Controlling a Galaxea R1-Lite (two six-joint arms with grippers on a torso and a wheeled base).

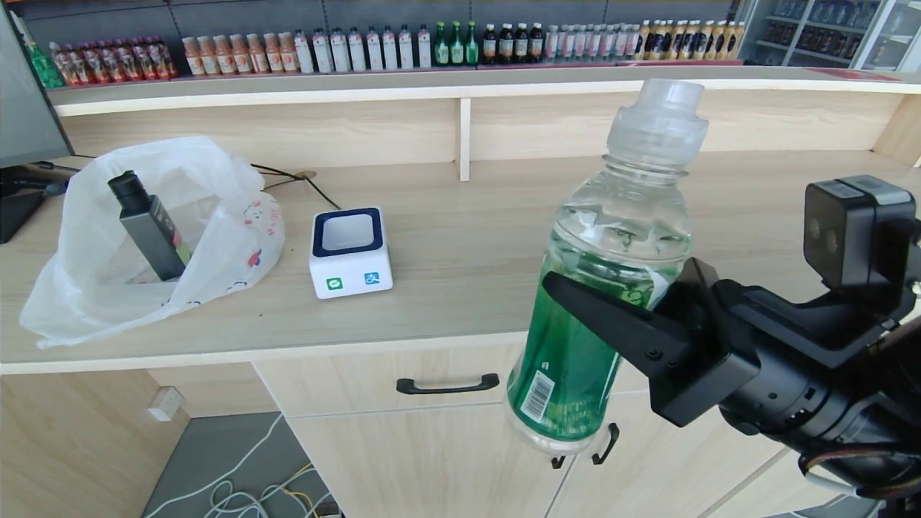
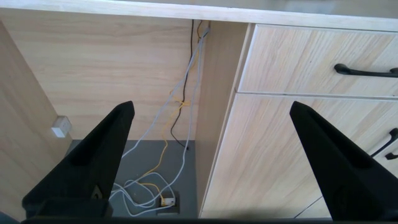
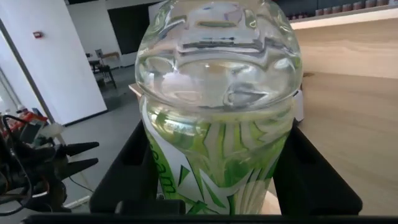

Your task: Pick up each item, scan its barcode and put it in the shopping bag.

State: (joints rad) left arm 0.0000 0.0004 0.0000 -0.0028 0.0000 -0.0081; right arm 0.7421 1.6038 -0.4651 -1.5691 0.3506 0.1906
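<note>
My right gripper (image 1: pixel 601 316) is shut on a clear water bottle with a green label (image 1: pixel 611 273), held tilted in the air in front of the counter's front edge. Its barcode (image 1: pixel 537 396) shows near the bottom, and its cap points up and to the right. In the right wrist view the bottle (image 3: pixel 217 106) sits between the right gripper (image 3: pixel 217 186)'s black fingers. The white scanner cube with a blue rim (image 1: pixel 350 252) stands on the counter (image 1: pixel 468 252). Left of it lies the white shopping bag (image 1: pixel 237 237), with a dark grey bottle (image 1: pixel 147 226) inside. My left gripper (image 2: pixel 211 155) hangs open below the counter, holding nothing.
A raised ledge (image 1: pixel 460 90) runs along the back of the counter, with a shelf of drinks (image 1: pixel 432 47) behind it. A monitor (image 1: pixel 21 93) stands at the far left. Below are cabinet drawers with black handles (image 1: pixel 446 386) and loose cables on the floor (image 2: pixel 155 186).
</note>
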